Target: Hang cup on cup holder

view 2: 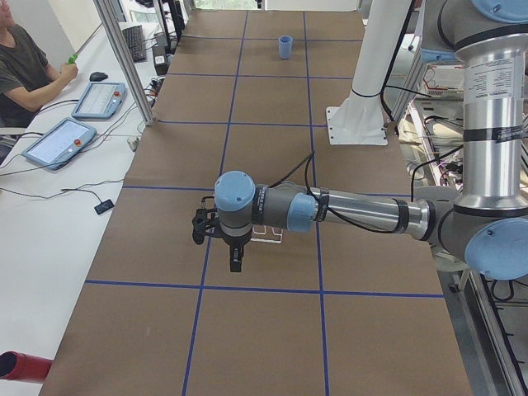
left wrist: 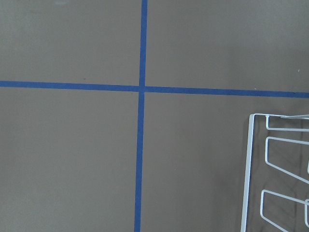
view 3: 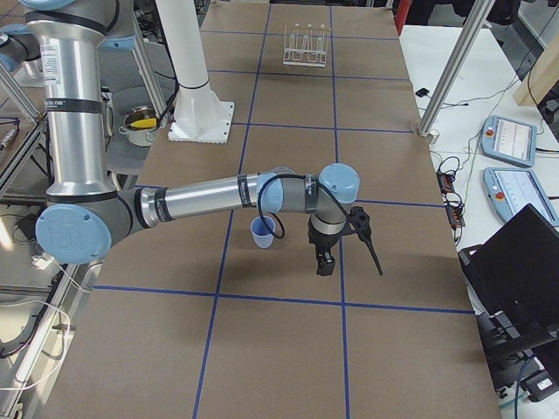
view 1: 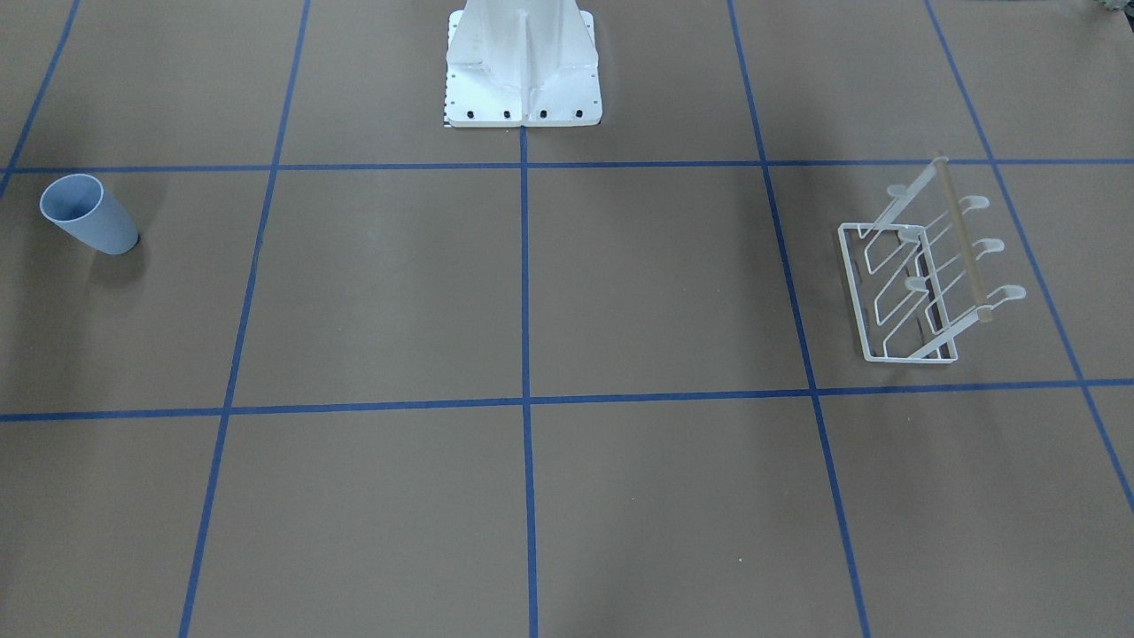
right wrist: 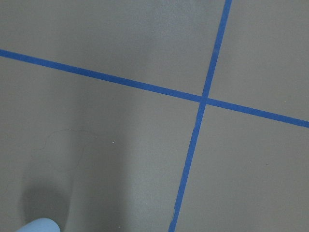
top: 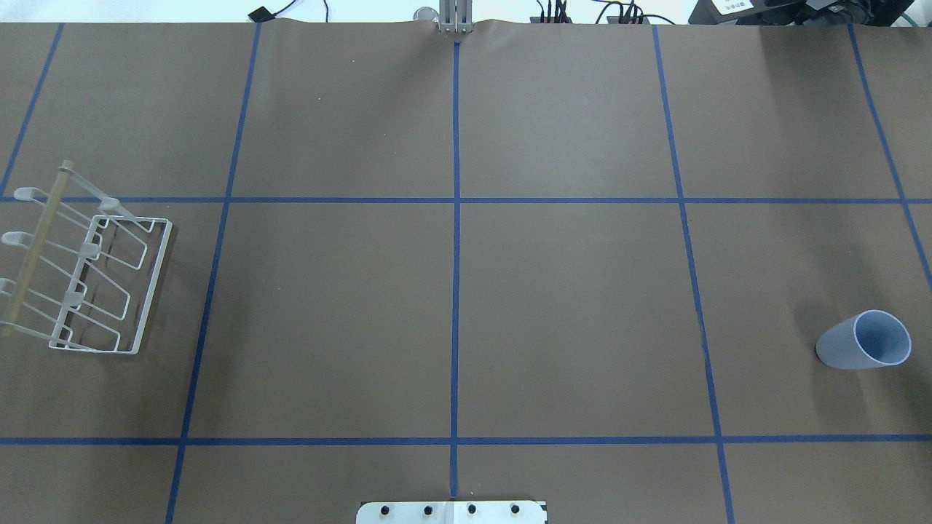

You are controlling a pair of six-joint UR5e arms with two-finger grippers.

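Note:
The light-blue cup (view 1: 89,215) stands upright, mouth up, at the table's end on my right side (top: 863,340). Its bottom end shows in the right wrist view (right wrist: 38,225). The white wire cup holder (view 1: 921,275) with a pale wooden bar stands at the opposite end (top: 87,269); its base frame shows in the left wrist view (left wrist: 275,169). My left gripper (view 2: 235,262) hangs above the table beside the holder. My right gripper (view 3: 325,262) hangs just beside the cup (view 3: 263,232), apart from it. Both show only in the side views, so I cannot tell whether they are open or shut.
Brown table with a blue tape grid. The white robot base (view 1: 523,66) stands at the middle of my edge. An operator (view 2: 25,66) and tablets (view 2: 62,140) are beyond the far edge, and a laptop (view 3: 515,262).

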